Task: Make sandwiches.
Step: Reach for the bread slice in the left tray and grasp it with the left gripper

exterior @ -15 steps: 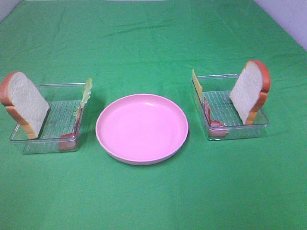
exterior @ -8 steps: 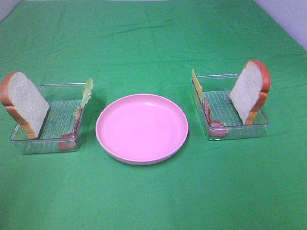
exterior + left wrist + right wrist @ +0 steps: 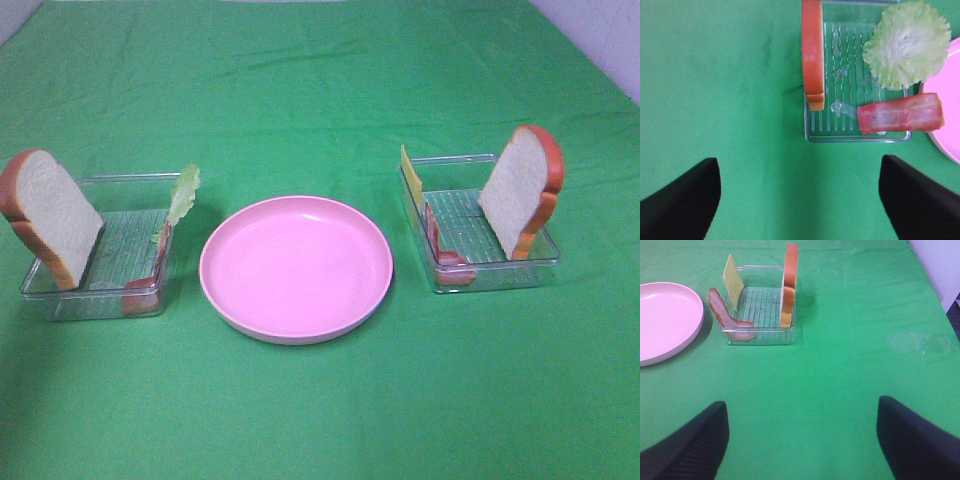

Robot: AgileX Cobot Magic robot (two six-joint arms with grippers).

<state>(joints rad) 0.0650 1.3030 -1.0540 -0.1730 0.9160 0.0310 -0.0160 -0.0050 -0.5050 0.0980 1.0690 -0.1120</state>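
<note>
My left gripper (image 3: 797, 159) gapes wide, holding nothing; just ahead of it, a clear tray (image 3: 860, 136) holds an upright bread slice (image 3: 812, 55), lettuce (image 3: 906, 44) and a bacon strip (image 3: 900, 114). My right gripper (image 3: 801, 400) is equally wide and bare; well ahead of it, a second tray (image 3: 762, 337) holds a second bread slice (image 3: 789, 285), cheese (image 3: 732, 281) and a second bacon strip (image 3: 725, 315).

The left claw (image 3: 799, 162) and the right claw (image 3: 801, 401) showed only dark finger ends; the rest ran off the frame. The pink plate (image 3: 946, 100) was cropped in both wrist views, and the bread slice (image 3: 812, 50) in the left wrist view was cut by the edge too.
</note>
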